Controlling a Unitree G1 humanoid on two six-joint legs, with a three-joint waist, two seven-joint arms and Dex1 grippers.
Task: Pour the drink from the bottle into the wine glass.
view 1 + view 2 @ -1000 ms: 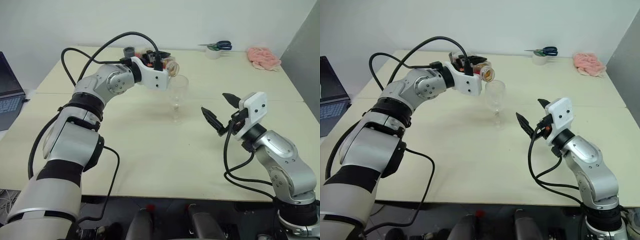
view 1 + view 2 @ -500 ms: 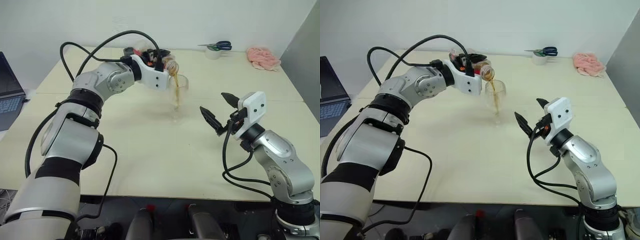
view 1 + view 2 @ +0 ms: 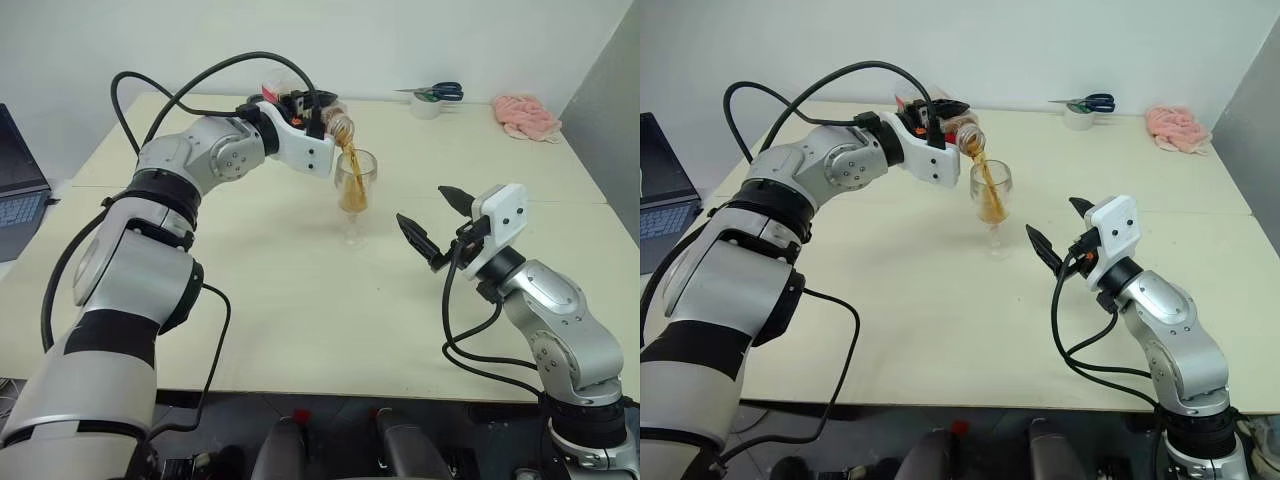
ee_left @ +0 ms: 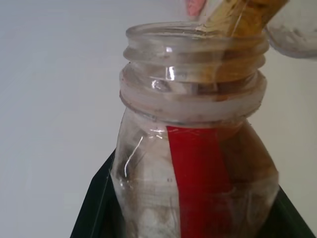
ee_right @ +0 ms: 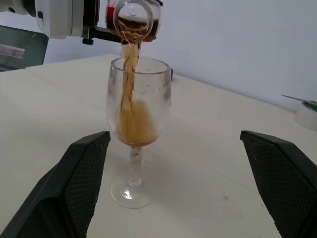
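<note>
We clamp the left tool (image 3: pixel 318 112) on the bottle (image 3: pixel 335 124), tipped so the drink (image 5: pixel 130 74) streams into the wine glass (image 3: pixel 354 190). Right tool (image 3: pixel 430 222) waits beside, fingers wide, empty, ready to steady.

1. Small clear plastic bottle w/ red label strip (image 4: pixel 198 188): lower body cut off by frame edge in left wrist view; in head views mostly hidden behind left gripper (image 3: pixel 940 118), only the neck and rear end show.
2. Left gripper's black fingers (image 4: pixel 91 213): only corners show either side of the bottle.
3. Dark laptop (image 3: pixel 18 165), far to the left of the left gripper: cut off at frame edge.
4. Blue-handled scissors (image 3: pixel 440 92), well beyond the right gripper (image 3: pixel 432 222): too small for detail.
</note>
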